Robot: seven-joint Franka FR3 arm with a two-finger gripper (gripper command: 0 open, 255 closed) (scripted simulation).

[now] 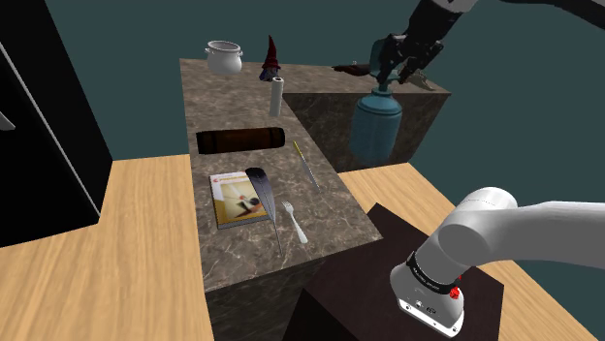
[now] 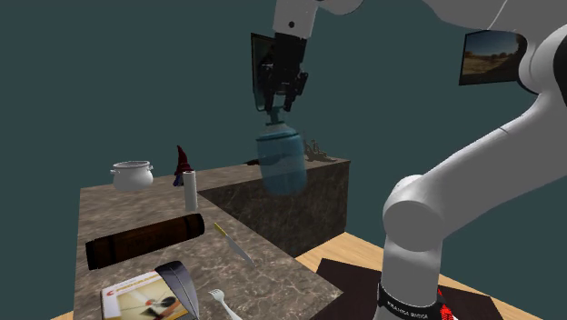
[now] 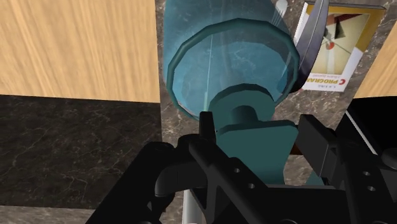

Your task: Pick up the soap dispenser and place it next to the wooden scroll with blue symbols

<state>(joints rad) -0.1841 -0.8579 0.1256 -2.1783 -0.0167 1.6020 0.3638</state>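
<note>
The teal soap dispenser (image 1: 376, 126) (image 2: 281, 162) hangs upright in the air beyond the marble counter's (image 1: 334, 199) right edge in the shoulder view. My gripper (image 1: 393, 66) (image 2: 277, 102) (image 3: 264, 149) is shut on its pump head, and the round body (image 3: 232, 57) hangs below the black fingers (image 3: 210, 165). The scroll, a dark brown roll (image 1: 239, 140) (image 2: 145, 239), lies across the counter's middle, well to the shoulder view's left of the dispenser. I cannot make out symbols on it.
On the counter sit a white pot (image 1: 225, 55), a dark red pointed hat (image 1: 270, 58), a white cylinder (image 1: 276, 95), a thin stick (image 1: 306, 165), a book (image 1: 240, 199) with a feather (image 1: 260, 189), and a fork (image 1: 296, 221). My dark stand (image 1: 388, 262) is below right.
</note>
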